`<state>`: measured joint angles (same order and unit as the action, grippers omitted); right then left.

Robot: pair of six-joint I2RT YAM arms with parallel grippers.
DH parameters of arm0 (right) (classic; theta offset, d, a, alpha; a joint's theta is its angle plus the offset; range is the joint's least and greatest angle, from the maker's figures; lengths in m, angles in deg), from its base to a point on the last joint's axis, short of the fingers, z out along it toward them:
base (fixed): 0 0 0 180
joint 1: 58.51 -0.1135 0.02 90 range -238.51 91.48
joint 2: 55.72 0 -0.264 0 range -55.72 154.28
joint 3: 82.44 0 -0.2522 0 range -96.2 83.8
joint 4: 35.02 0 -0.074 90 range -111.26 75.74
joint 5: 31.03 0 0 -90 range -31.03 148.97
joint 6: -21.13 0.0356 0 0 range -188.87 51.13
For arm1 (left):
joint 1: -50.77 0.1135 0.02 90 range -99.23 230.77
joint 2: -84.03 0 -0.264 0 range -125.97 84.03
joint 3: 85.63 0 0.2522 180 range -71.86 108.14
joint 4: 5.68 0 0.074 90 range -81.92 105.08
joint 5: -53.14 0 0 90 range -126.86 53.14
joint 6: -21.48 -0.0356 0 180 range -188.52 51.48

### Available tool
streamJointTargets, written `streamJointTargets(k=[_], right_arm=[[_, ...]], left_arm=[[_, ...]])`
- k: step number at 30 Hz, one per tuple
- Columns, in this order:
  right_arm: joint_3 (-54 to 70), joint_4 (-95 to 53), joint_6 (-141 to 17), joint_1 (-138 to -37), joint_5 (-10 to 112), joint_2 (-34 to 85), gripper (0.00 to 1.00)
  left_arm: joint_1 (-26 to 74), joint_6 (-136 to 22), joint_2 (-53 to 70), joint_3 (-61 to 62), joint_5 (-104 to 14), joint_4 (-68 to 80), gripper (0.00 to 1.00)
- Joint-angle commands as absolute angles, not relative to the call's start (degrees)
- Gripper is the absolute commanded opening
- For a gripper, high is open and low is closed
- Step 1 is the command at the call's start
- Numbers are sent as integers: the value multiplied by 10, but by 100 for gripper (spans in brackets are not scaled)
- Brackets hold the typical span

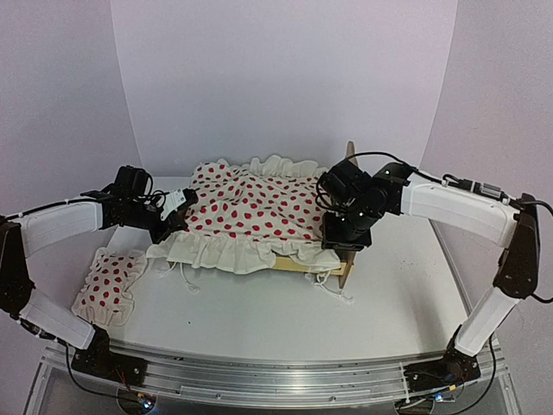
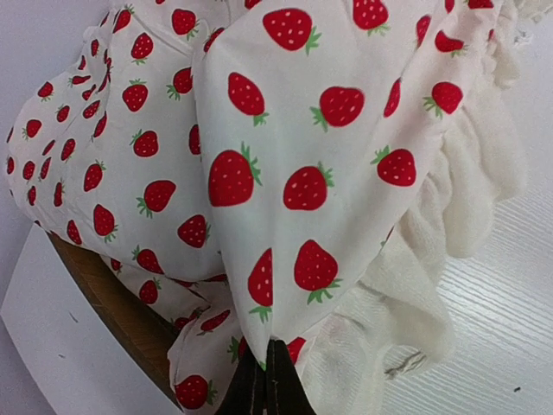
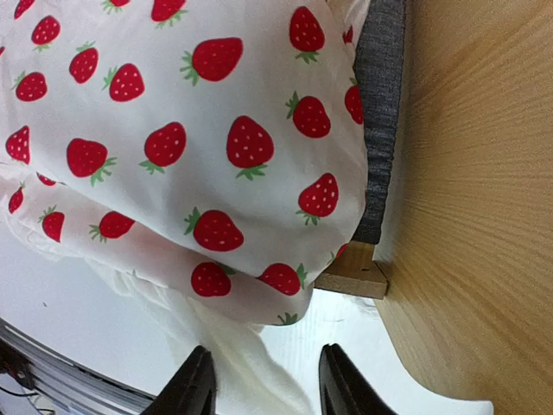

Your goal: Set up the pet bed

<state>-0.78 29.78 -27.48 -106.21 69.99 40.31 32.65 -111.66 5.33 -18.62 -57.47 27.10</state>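
The pet bed [image 1: 304,264] stands mid-table, a light plywood frame almost wholly covered by the cream strawberry-print ruffled cloth [image 1: 255,207]. Its headboard [image 1: 351,160] rises at the right. In the right wrist view the plywood board [image 3: 475,173] and the dark grey mattress pad [image 3: 380,104] show beside the cloth [image 3: 190,147]. My left gripper [image 1: 183,206] is shut on the cloth's left edge [image 2: 285,207], its fingertips [image 2: 278,380] pinching the fabric. My right gripper [image 1: 344,235] is open over the bed's right end, its fingers [image 3: 194,385] apart with ruffle between them.
A small strawberry-print pillow [image 1: 111,281] lies on the table at the front left. The cloth's ruffle [image 1: 225,252] and loose strings [image 1: 328,281] hang over the bed's near side. The metal rail [image 1: 276,376] runs along the near edge.
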Motion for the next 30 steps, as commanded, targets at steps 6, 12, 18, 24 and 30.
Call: streamJointTargets(k=[6,12,18,24,30], right_arm=[[-178,430,-316,-1149,882,452,58],[-198,385,-269,-1221,971,469,63],[-169,272,-235,-1235,875,541,41],[-153,209,-233,-1210,868,581,55],[-118,147,-240,-1190,900,590,57]], left_arm=[[328,-1072,86,-179,-620,288,0],[327,-1069,85,-168,-620,293,0],[328,-1063,81,-169,-624,285,0],[327,-1062,81,-168,-628,281,0],[327,-1060,83,-167,-630,278,0]])
